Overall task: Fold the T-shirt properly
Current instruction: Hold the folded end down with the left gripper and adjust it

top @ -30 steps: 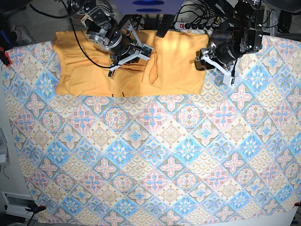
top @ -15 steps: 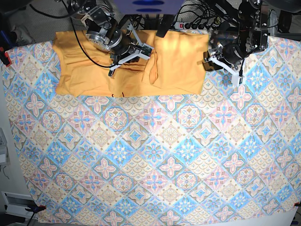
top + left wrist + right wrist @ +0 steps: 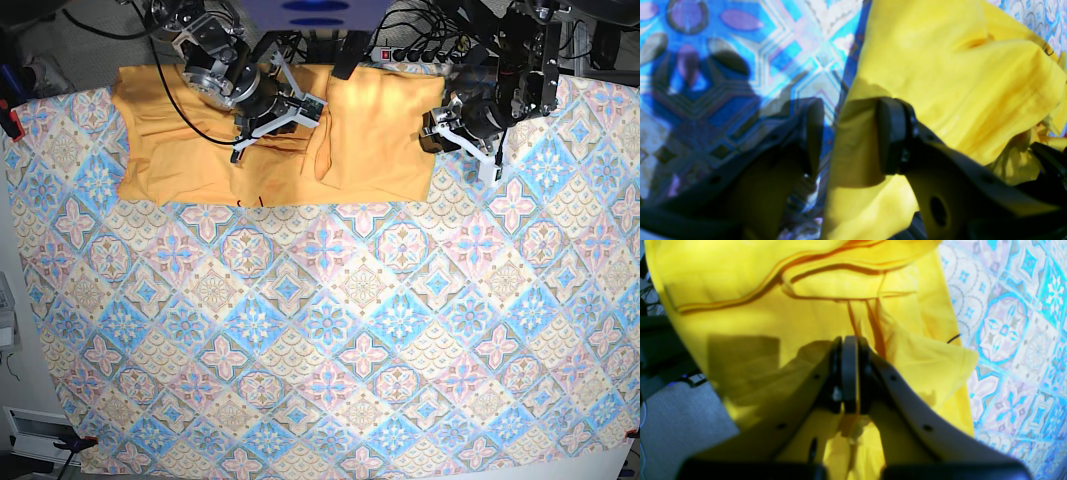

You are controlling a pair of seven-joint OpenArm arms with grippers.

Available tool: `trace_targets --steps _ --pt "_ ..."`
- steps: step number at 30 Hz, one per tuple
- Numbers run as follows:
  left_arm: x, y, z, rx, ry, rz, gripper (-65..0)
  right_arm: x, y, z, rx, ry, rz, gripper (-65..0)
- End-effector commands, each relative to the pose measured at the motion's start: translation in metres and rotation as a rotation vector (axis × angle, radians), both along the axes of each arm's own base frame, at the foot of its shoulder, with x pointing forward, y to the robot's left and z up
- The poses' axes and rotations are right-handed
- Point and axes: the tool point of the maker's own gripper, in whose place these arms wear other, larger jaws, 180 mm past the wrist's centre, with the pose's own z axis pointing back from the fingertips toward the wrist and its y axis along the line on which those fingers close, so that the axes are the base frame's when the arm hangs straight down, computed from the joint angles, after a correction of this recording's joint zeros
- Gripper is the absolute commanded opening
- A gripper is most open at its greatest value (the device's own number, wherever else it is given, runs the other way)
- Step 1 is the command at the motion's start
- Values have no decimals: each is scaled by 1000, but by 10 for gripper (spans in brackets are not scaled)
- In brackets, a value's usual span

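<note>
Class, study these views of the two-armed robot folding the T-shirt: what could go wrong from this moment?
1. The left gripper has open jaws straddling the T-shirt edge; closing now might pinch the tablecloth too.
2. The right gripper is shut in bunched cloth mid-shirt; pulling could worsen the creases there.
3. The shirt's far edge seems to overhang the table, so it might slip off.
</note>
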Motion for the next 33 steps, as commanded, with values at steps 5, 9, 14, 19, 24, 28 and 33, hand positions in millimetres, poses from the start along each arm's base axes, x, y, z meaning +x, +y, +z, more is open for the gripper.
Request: trace_targets --steps 5,9,14,19,24,28,33 --pt "-2 -15 2 -31 4 -25 -392 5 2 7 20 -24 0 -643" --pt "1 -19 10 -35 -19 -36 -392 5 2 7 20 -24 0 -643" --pt "6 -22 17 -39 -46 -47 -406 5 2 7 20 -26 0 -643" --pt "6 -20 17 -33 -43 -46 -574 9 2 8 20 -33 0 -643" --pt "8 -17 18 -29 -52 -40 -650 8 2 8 20 -32 0 -643" --pt "8 -17 18 -29 -54 -39 -650 8 2 8 20 -32 0 -643" --pt "9 -7 19 -10 -54 -36 -650 8 2 8 20 -32 0 -643"
